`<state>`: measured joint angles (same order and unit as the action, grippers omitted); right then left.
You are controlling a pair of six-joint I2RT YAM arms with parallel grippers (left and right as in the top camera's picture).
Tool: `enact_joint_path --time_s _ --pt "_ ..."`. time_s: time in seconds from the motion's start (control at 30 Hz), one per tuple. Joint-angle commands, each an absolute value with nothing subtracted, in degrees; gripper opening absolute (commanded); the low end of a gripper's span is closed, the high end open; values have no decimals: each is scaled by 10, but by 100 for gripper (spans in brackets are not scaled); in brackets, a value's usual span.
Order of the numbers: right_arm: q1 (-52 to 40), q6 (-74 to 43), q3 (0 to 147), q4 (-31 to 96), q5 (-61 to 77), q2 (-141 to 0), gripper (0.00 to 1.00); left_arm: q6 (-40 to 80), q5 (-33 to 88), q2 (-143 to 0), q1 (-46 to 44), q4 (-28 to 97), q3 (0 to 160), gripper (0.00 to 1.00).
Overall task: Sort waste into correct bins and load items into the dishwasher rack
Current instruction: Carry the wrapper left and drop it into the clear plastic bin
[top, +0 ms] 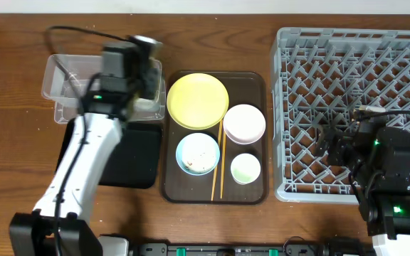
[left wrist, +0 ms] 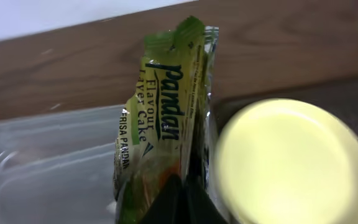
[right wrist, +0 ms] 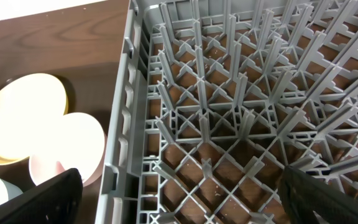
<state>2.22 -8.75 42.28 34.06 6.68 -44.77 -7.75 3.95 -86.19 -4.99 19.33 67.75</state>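
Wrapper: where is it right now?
Left wrist view: the wrapper is pinched in the left gripper, over the right end of the clear box, just left of the yellow plate.

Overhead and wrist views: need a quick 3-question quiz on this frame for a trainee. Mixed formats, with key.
1. True or false: the dishwasher rack holds no dishes.
2. The left gripper is shut on: A chopsticks, B snack wrapper, C cup.
3. Which bowl on the brown tray has food scraps in it?
Key: 1 true. 2 B. 3 the light blue bowl.
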Motion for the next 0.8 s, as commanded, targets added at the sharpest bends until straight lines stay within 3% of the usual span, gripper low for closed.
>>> enact_joint_path --time_s 0.0,0.03,0.2,0.4,0.53,0.77 --pt "13 -94 435 341 71 -446 99 -42 34 -876 -18 196 684 17" --pt "13 -94 435 341 71 -446 99 -42 34 -881 -11 196 684 28" --pt "13 -94 435 341 71 -446 99 -42 34 -890 8 193 684 53" --pt "13 -94 435 341 71 -446 99 17 34 -845 0 232 684 59" --pt "13 -94 435 341 71 -446 99 107 41 -803 -32 323 684 81" --pt "13 -94 435 341 71 -446 99 183 110 -803 -129 447 684 85"
